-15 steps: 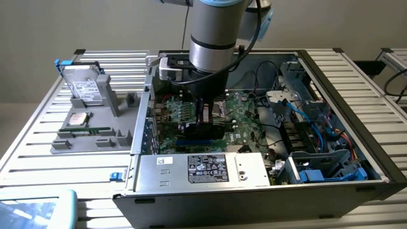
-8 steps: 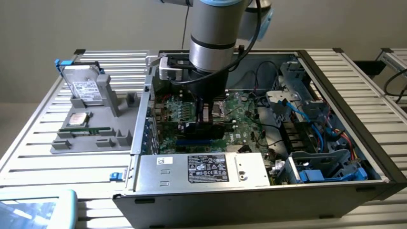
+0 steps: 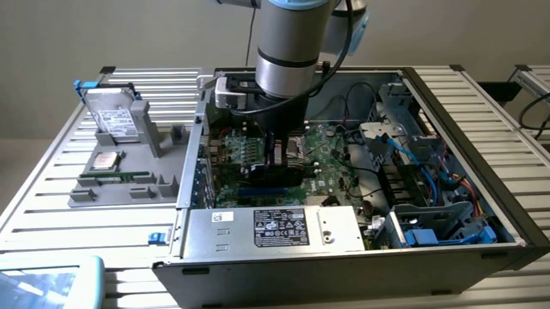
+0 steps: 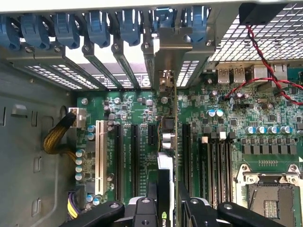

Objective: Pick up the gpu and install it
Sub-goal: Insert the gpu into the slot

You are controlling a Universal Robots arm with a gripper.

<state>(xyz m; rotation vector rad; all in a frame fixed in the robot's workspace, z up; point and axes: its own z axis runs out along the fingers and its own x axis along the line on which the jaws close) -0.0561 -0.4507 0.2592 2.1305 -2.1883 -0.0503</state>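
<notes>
Hand clamped on the gpu, holding it upright on edge over a long slot of the motherboard, inside the open computer case at the exterior view's centre. Pickup is done. The card looks lined up, but full seating is unclear and the grip is not yet released. Parts holder sits at nine o'clock.

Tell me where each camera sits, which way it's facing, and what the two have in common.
Exterior view: off the arm, raised, looking down into the open computer case on the slatted table; the arm and gripper reach in.
Wrist view: on the wrist, looking past the fingers at the motherboard.
Shared: the gpu clamped in the gripper, and the motherboard.
</notes>
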